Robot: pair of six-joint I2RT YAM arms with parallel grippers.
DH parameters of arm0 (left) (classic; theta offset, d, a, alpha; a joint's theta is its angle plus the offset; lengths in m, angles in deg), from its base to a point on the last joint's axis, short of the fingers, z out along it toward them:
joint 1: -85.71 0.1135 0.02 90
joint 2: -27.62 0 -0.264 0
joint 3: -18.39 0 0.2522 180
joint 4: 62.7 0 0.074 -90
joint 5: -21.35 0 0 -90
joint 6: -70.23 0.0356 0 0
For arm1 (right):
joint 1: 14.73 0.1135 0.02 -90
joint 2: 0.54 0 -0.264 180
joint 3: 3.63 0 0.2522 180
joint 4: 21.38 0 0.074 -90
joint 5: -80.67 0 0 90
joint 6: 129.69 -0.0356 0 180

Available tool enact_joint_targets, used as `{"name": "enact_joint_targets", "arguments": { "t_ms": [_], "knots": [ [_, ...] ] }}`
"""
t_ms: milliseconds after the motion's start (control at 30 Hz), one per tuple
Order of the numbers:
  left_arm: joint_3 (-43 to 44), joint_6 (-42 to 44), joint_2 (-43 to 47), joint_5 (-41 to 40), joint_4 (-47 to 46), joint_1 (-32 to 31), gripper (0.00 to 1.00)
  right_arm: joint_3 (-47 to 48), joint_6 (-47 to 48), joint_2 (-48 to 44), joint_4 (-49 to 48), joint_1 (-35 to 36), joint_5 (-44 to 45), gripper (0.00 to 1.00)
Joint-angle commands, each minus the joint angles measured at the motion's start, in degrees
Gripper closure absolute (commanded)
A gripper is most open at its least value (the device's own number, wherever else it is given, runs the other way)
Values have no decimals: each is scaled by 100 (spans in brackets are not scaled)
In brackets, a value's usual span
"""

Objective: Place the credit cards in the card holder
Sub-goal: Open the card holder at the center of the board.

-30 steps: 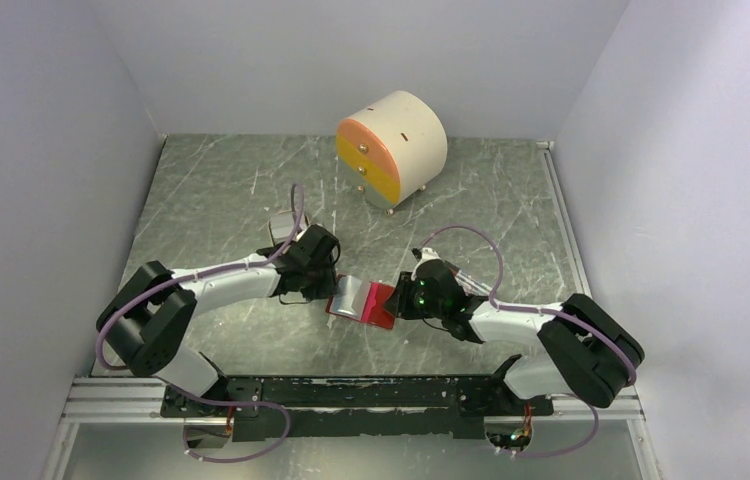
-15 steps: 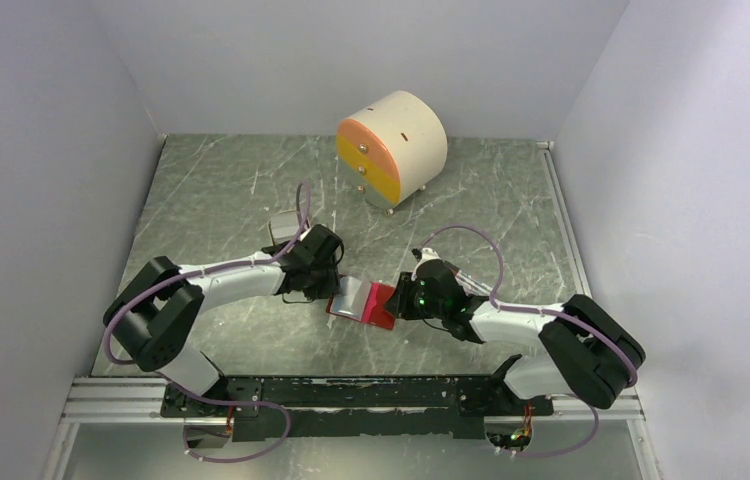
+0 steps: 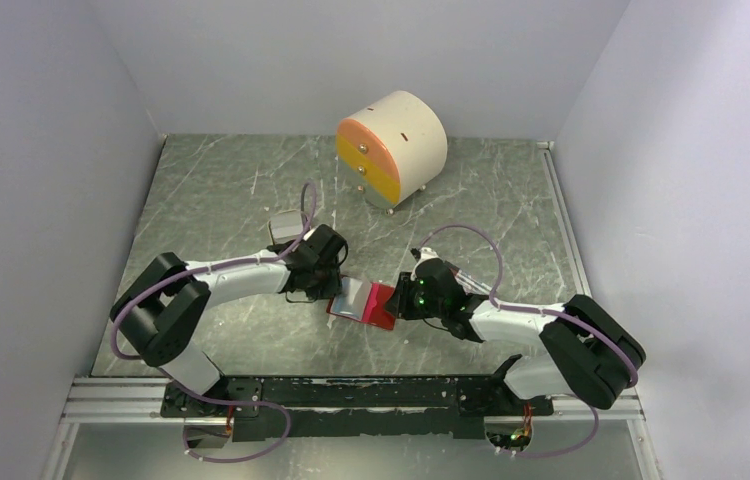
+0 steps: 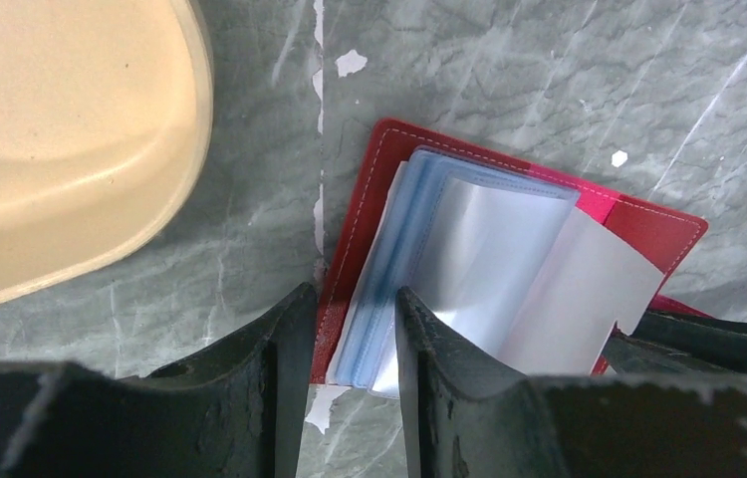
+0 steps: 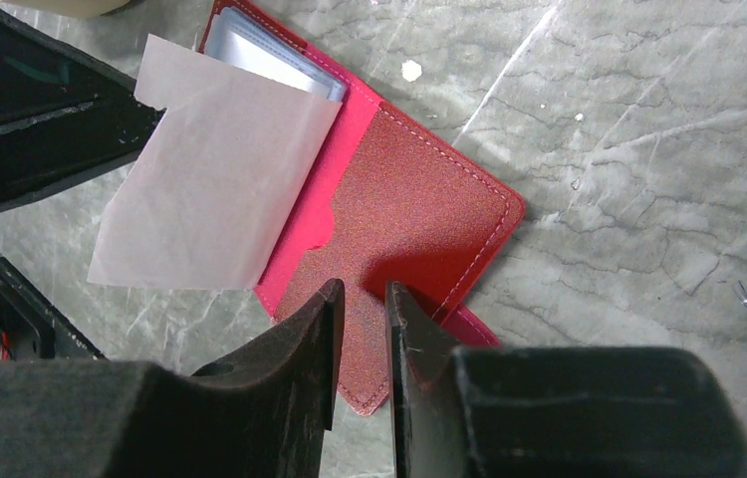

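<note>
The card holder lay open on the table between the two arms, red cover down, pale blue pockets fanned up and one pale sheet standing out. The right gripper stood slightly apart at the corner of its red flap. The left gripper stood partly apart astride the opposite edge, with the cover and pocket stack between the fingers; whether it pinched them could not be told. A tan tray sat just beside that edge. A silver-grey card lay just behind the left wrist. Since a second earlier, the left arm's elbow had swung right and forward, uncovering more of that card. The card holder and the right arm had stayed put.
</note>
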Motion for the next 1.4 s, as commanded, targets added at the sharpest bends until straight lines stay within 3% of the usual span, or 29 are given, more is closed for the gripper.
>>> {"name": "enact_joint_targets", "arguments": {
  "t_ms": [0,200,833,1367],
  "knots": [
    [179,13,6,-174,199,-50,60,94,124,48,240,7,7,74],
    [145,-6,77,-292,334,-67,59,74,117,-2,249,6,-5,74],
    [35,77,300,1235,-756,-147,58,411,325,-256,398,-3,-97,72],
    [238,49,151,1606,-1072,-374,57,547,-190,-1176,919,-3,78,48]
  ]
}}
